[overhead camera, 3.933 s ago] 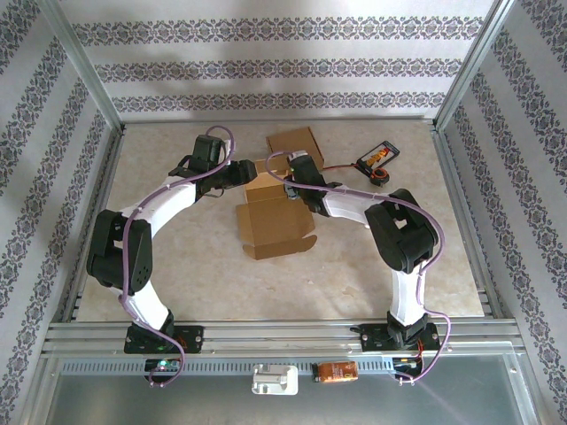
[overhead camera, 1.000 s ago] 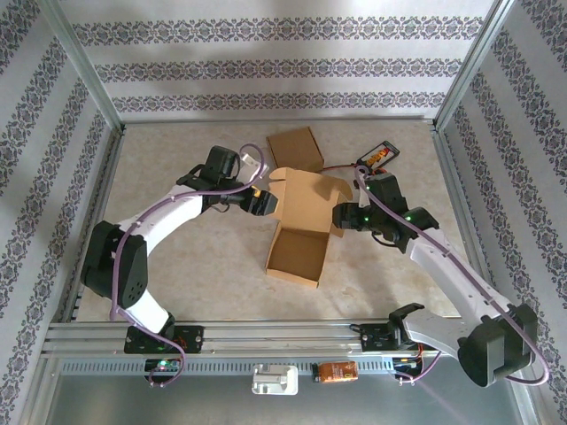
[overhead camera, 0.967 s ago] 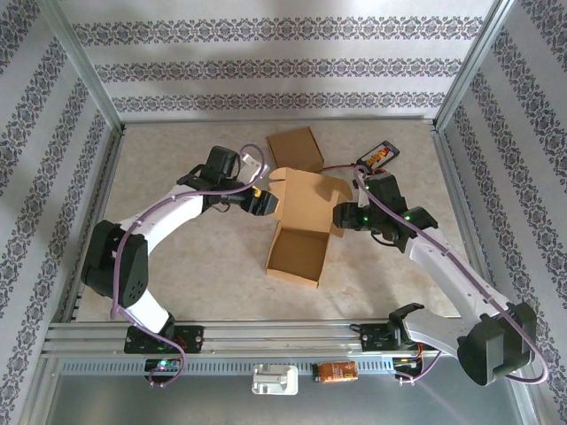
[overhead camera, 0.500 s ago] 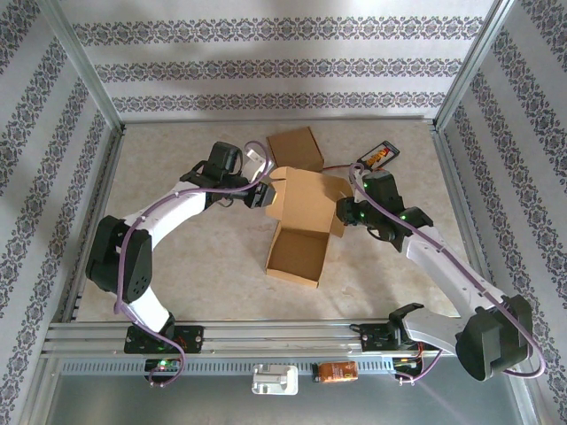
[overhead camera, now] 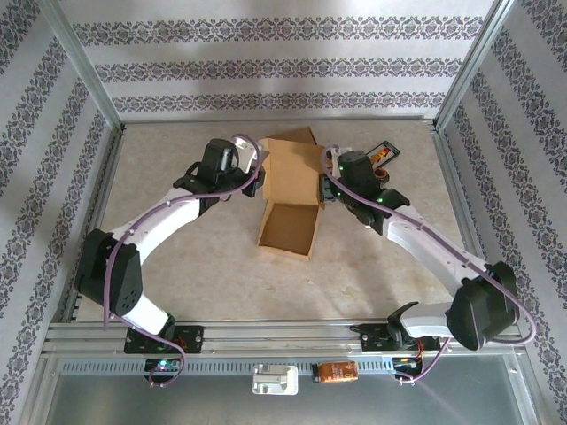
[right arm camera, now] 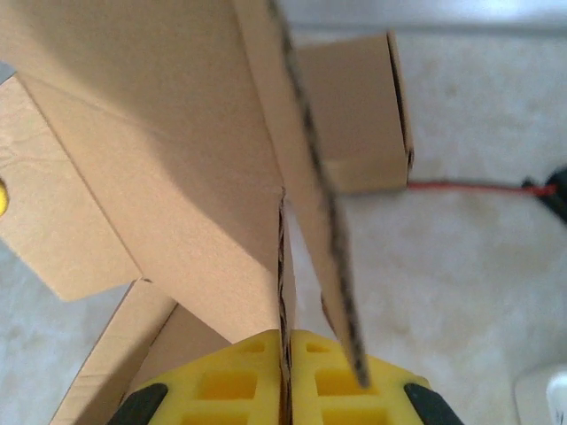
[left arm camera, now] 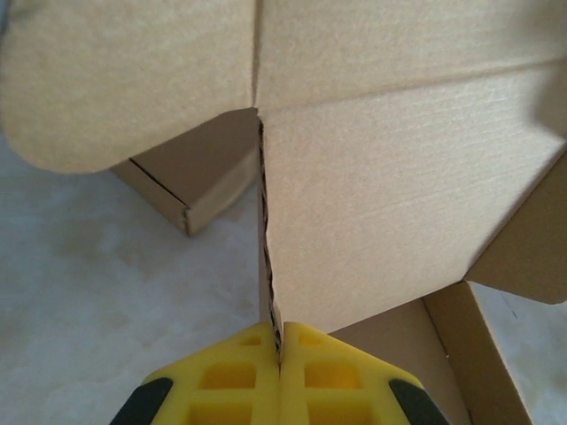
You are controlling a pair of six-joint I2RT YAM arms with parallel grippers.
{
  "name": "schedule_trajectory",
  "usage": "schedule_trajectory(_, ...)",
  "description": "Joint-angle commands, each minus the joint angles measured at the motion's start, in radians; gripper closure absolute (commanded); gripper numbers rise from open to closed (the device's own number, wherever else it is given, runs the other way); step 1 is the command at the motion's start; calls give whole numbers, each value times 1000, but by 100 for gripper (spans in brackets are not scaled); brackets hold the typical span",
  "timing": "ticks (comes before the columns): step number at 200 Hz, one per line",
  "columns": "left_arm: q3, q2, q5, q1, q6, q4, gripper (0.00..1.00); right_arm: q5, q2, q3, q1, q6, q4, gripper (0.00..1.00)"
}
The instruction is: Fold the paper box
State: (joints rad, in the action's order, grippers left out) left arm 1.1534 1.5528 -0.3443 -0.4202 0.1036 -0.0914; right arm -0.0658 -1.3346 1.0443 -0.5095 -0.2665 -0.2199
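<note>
Paper box (overhead camera: 291,205) sits mid-table, long axis running away from the arms, open tray (overhead camera: 288,230) toward them, lid (overhead camera: 293,168) raised at the far end. Left gripper (overhead camera: 258,181) is clenched on the lid's left edge, right gripper (overhead camera: 324,186) on its right edge. The lid stands between them, both arms equally near. Closing likely means swinging it forward over the tray. Second box (overhead camera: 298,136) lies just behind.

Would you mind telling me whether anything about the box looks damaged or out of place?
Nothing stands out: the box looks intact, its lid upright, pinched at either side edge by the left pincer and right pincer.
</note>
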Motion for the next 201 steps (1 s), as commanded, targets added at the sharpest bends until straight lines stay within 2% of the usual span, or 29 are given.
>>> schedule_trajectory(1,-73,-37,27,-59,79,147,100,-25,-51,10,-45,110,192,92)
schedule_trajectory(37,-184,-8,42,-94,172,247,100,-51,-110,-14,-62,95,231,90)
schedule_trajectory(63,-243,12,33,-112,240,314,100,-113,-123,-48,-70,14,232,88)
schedule_trajectory(99,-272,0,38,-165,270,352,100,-200,-88,-161,-111,-67,311,88)
schedule_trajectory(146,-369,-42,137,-250,269,443,100,-325,6,-342,-165,-151,399,85)
schedule_trajectory(184,-419,-55,136,-274,305,481,99,-329,87,-442,-182,-174,424,75)
schedule_trajectory(201,-413,-61,140,-285,296,474,99,-304,137,-445,-184,-154,404,64)
